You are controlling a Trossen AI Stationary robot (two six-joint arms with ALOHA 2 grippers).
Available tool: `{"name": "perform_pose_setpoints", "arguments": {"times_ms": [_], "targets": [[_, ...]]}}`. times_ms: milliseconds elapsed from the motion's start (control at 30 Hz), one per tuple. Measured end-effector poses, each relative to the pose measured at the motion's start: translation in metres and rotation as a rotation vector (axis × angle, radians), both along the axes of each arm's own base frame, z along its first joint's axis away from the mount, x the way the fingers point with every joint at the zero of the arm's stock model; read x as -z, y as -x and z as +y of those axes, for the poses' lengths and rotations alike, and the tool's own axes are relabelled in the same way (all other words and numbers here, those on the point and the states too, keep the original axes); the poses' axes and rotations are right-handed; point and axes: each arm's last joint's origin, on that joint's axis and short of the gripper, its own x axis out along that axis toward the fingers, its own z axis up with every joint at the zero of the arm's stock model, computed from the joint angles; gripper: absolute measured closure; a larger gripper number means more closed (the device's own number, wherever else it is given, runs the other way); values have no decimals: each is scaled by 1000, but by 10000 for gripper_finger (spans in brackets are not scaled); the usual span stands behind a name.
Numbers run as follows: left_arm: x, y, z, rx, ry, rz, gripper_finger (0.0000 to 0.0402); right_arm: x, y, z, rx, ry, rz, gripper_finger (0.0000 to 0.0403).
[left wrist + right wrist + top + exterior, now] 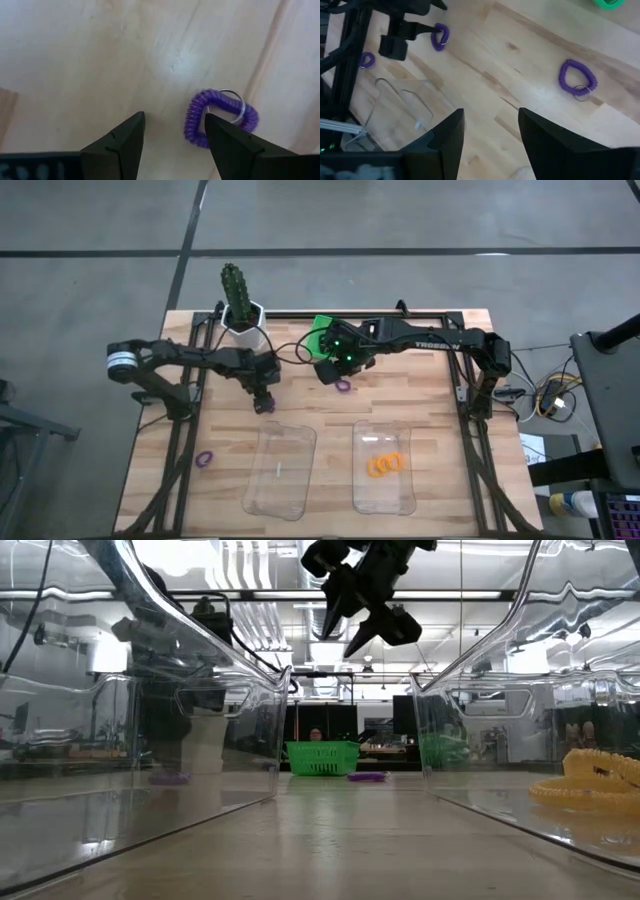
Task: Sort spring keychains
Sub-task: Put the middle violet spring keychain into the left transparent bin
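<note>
My left gripper is open and low over the table. A purple spring keychain with a metal ring lies flat by one of its fingers, whose tip covers part of the coil. My right gripper, also open, hangs raised above a second purple keychain lying on the wood. A third purple keychain lies near the table's left edge. Orange keychains rest in the right clear tray. The left clear tray holds no keychain that I can make out. My left gripper stands from above with one finger at the near side of the purple keychain's coil, the other finger on bare wood. Whether that finger touches the coil I cannot tell. The keychain lies flat on the table.
A potted cactus and a small green basket stand near the far edge. Black cables loop between the arms. The two clear trays sit side by side toward the near edge, with bare wood between them.
</note>
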Motion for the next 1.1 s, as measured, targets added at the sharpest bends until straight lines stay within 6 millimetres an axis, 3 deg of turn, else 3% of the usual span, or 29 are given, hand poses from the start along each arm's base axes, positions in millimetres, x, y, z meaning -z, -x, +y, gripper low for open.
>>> {"name": "perform_pose_setpoints", "arguments": {"times_ms": [267, 367, 500, 633, 733, 900, 1100], "targets": [[9, -3, 1, 17, -20, 39, 196, 0, 0, 0, -4, -7, -4, 223], [10, -3, 2, 39, -30, 41, 214, 0, -1, 0, -5, -8, -10, 225], [11, -4, 2, 55, -46, 40, 274, -1, -2, 0, 1, -9, -26, 225], [11, -4, 3, 51, -67, 43, 370, -1, -2, 0, 3, -11, -26, 227], [10, -4, 4, 49, -76, 39, 386, -1, -2, 0, 1, -9, -26, 227], [-4, -8, 6, 54, -71, 20, 396, -1, -2, 0, 1, -9, -26, 228], [-45, -11, 6, 54, -82, -70, 400, -1, -2, 0, -11, -18, -28, 232]]}}
